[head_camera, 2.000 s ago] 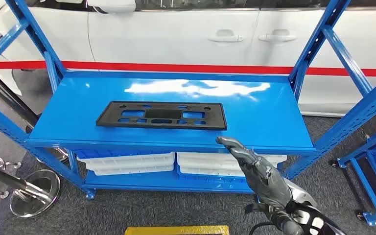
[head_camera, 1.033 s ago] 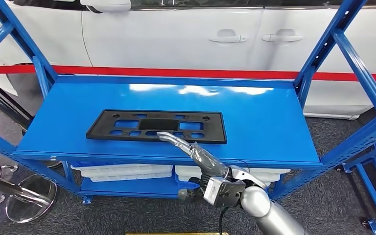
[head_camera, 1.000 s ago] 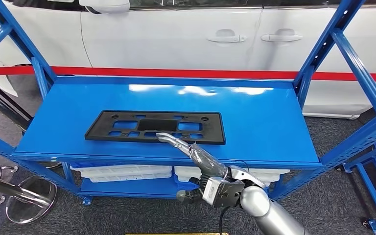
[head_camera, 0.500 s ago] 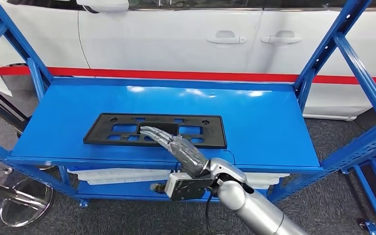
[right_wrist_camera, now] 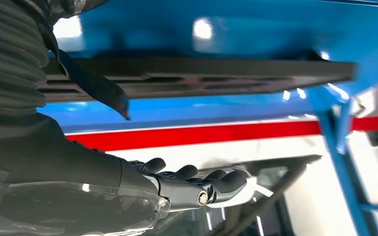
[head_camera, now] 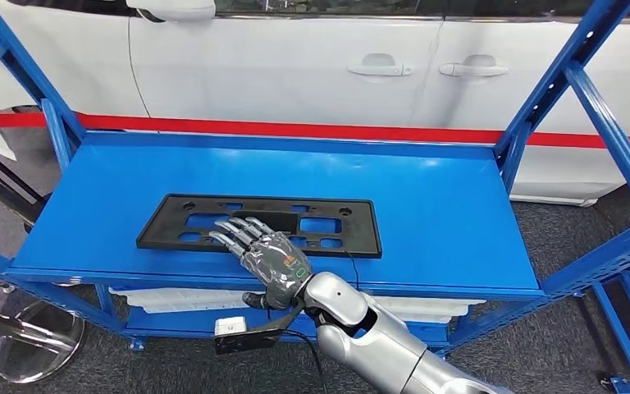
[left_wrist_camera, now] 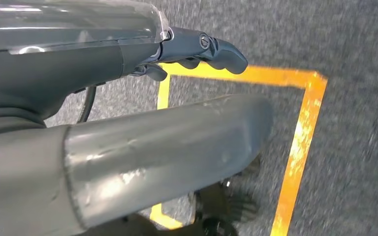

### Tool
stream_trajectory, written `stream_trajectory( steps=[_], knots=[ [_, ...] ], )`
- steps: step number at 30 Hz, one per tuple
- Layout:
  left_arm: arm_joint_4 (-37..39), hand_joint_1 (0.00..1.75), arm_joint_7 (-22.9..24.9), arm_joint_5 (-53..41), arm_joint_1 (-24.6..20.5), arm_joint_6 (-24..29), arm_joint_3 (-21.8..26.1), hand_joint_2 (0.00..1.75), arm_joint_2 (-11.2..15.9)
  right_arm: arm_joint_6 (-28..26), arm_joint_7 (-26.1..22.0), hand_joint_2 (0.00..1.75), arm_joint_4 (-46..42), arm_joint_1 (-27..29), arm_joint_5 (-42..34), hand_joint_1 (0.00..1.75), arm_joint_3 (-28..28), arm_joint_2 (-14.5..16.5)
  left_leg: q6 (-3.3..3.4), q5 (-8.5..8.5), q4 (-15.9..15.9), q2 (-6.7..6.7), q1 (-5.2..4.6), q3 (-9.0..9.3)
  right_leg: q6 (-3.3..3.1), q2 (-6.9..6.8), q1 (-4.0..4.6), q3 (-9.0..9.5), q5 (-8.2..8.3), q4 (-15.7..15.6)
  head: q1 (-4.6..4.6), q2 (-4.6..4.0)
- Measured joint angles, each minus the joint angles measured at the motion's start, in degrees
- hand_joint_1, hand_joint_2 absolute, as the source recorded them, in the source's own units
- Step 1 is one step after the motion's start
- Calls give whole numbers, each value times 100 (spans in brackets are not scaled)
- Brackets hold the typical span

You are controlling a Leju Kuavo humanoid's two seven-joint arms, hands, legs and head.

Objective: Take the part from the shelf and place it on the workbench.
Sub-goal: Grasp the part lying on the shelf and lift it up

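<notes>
Part (head_camera: 258, 224): a flat black perforated plate lying on the top deck of the blue shelf (head_camera: 443, 205), toward the front and left of centre, long side parallel to the front edge. I have the right hand (head_camera: 264, 250) palm-down over the near edge of the part, fingers (head_camera: 234, 230) extended and spread across the middle openings; it grips nothing. From the right wrist view I cannot tell whether the fingertips touch the part or hover just above it. The left hand (left_wrist_camera: 197, 49) hangs toward the floor, fingers loosely curled, holding nothing.

Step in hand, as I judge it: positioning the open right hand over the part. I would hook the fingers through an opening or over the near edge, bring the thumb under, and close near the part's middle, so it lifts level and does not pivot or slide off the front edge.
</notes>
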Motion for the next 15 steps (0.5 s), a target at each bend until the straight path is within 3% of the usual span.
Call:
stream_trajectory(
  steps=[2, 5, 6, 7, 8, 10, 11, 12, 15],
  knots=[
    [0, 0, -4, -44, -5, -16, -2, 0, 12, -39, 28, 175, 302, -45, 117, 0, 5, 99, -50, -157, 205, 14, -22, -74, 7, -19, -61, 95, 3, -149, -3, 0],
    [0, 0, -11, -99, -16, -29, -4, 0, 40, 106, 31, 175, 741, -85, 212, 0, 39, 198, -123, -639, 1306, 20, -15, -629, 14, -34, -92, 140, -17, -177, -6, 0],
    [0, 0, -13, -113, -9, -29, -4, 0, 53, 157, 33, 175, 868, -77, 247, 0, 59, 211, -145, -702, 1605, 21, -12, -802, 17, -36, -94, 138, -37, -152, -6, 0],
    [0, 0, -13, -124, 0, -29, -4, 0, 62, 186, 38, 175, 980, -68, 279, 0, 79, 221, -163, -652, 1697, 22, -6, -880, 26, -33, -99, 135, -62, -119, -6, 0],
    [0, 0, -13, -134, 8, -29, -4, 0, 71, 190, 50, 175, 1074, -60, 314, 0, 97, 235, -177, -491, 1553, 23, 2, -843, 41, -27, -107, 135, -92, -80, -7, 0],
    [0, 0, -13, -151, 10, -30, -4, 0, 80, 144, 114, 175, 1203, -55, 395, 0, 122, 276, -193, -53, 784, 33, 22, -516, 90, -13, -122, 152, -151, -21, -7, 0],
    [0, 0, -13, -165, 5, -30, -4, 0, 81, 82, 164, 175, 1267, -58, 446, 0, 132, 305, -183, 84, 427, 32, 20, -356, 116, -5, -114, 150, -175, 10, -6, 0],
    [0, 0, -11, -180, -2, -31, -4, 0, 81, 2, 210, 175, 1332, -62, 487, 0, 139, 337, -156, 146, 212, 30, 16, -259, 140, 0, -103, 143, -188, 27, -5, 1],
    [0, 0, -8, -234, -9, -32, -4, 0, 81, -306, 315, 175, 1517, -76, 552, 0, 145, 435, -36, 128, 142, 17, -3, -227, 191, 5, -86, 108, -216, 76, -4, 1]
  ],
)
